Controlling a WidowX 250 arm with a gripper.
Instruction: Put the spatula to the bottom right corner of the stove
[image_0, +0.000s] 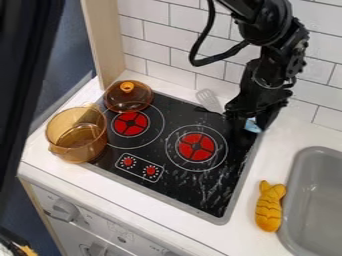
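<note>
Right of the stove (172, 181), near its front corner, we see a yellow toy fish (270, 206). At the stove's back right corner, the black claw (250, 123) meets a blue handle end (252, 126); we cannot tell whether it grips. The slotted spatula (209, 100) slants roughly along the stove's back edge, head left of and beyond the claw, an angle we judge the coming move depends on.

One spatula (209, 101), one pot (77, 137), one lid (117, 102), one stove (180, 112), one sink (317, 200), one counter (260, 165) and one yellow toy (269, 207); likewise one arm (270, 60) and one gripper (247, 119); of burners (197, 147), two; of stove dials (151, 171), also two; of white knobs (65, 210), at least two; of wall tiles (187, 19), more than ten, many cut off or partly hidden
</note>
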